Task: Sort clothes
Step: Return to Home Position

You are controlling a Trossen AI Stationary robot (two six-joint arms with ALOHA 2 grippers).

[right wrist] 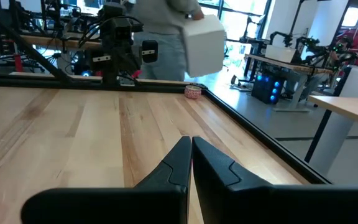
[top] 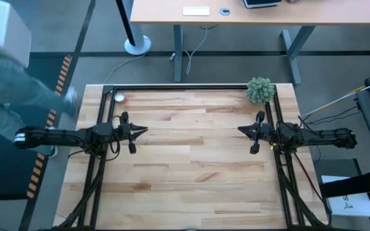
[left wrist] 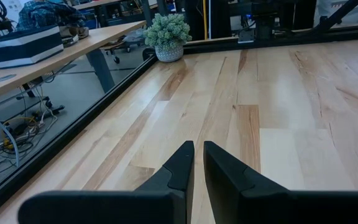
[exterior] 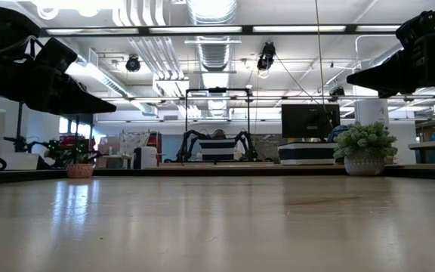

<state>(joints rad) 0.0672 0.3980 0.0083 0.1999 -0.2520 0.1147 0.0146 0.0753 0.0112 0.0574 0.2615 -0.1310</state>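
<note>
- The left claw is hanging above the left half of the counter. Its fingers are drawn together, with only a thin slit between them in the left wrist view, and it is gripping nothing.
- The right claw is facing it from the right half, well apart, with its fingers pressed together and likewise empty.
- No clothes are showing anywhere on the counter. A person beside the left edge is carrying a white box, and whether the clothes are lying inside it cannot be told.
- Only a small potted plant at the far right corner and a little pink-and-white object at the far left corner are sitting on the wood.
- Judging from this, the sorting is looking finished, and both arms are appearing to sit at or close to their rest pose.
- Doing this step well is coming down to holding both claws closed, level and raised clear of the wood, each over its own half. It also means easing to a gentle stop without swinging toward the plant, the other arm, or the edge where the person is moving.
</note>
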